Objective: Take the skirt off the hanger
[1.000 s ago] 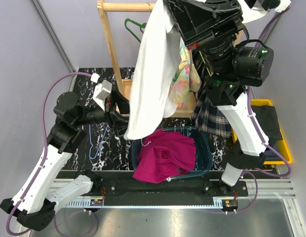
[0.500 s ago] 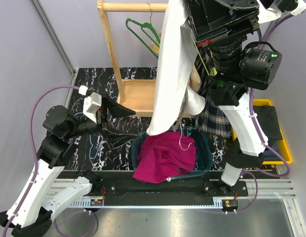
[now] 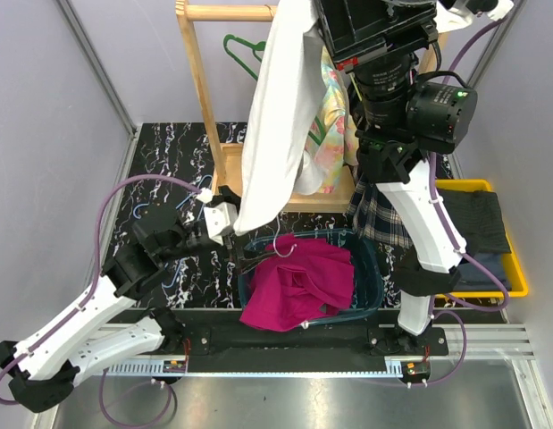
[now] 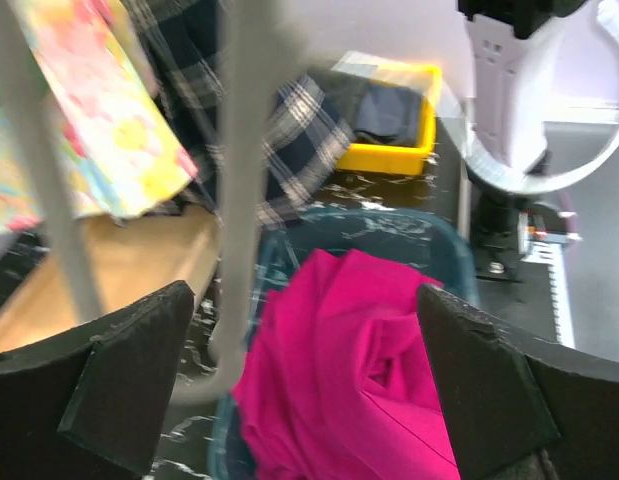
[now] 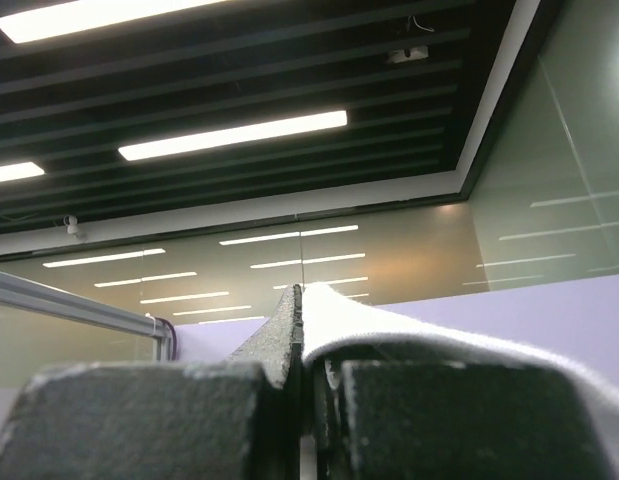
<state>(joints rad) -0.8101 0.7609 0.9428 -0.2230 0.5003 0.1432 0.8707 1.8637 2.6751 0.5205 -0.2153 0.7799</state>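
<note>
My right gripper [image 3: 305,11] is high at the top of the view, shut on the top edge of the white skirt [image 3: 278,125], which hangs down in front of the rack. The right wrist view shows the skirt's cloth [image 5: 409,330] pinched between the shut pads [image 5: 274,345]. A small white hanger hook [image 3: 288,248] shows below the skirt's bottom edge, over the basket. My left gripper [image 3: 238,234] is open and empty beside the skirt's lower end. In the left wrist view the open gripper [image 4: 304,330] frames the pink garment [image 4: 359,370], and a blurred white strip [image 4: 239,150] hangs just ahead.
A teal basket [image 3: 370,255] holds a pink garment [image 3: 303,281] at the near edge. A wooden rack [image 3: 200,89] carries a green hanger [image 3: 245,49], a floral garment [image 3: 325,147] and a plaid garment [image 3: 383,210]. A yellow tray [image 3: 517,268] with dark clothes stands right.
My left arm drew back to the left, away from the skirt's bottom, then came forward to the basket's left rim. The skirt swung right and back left.
</note>
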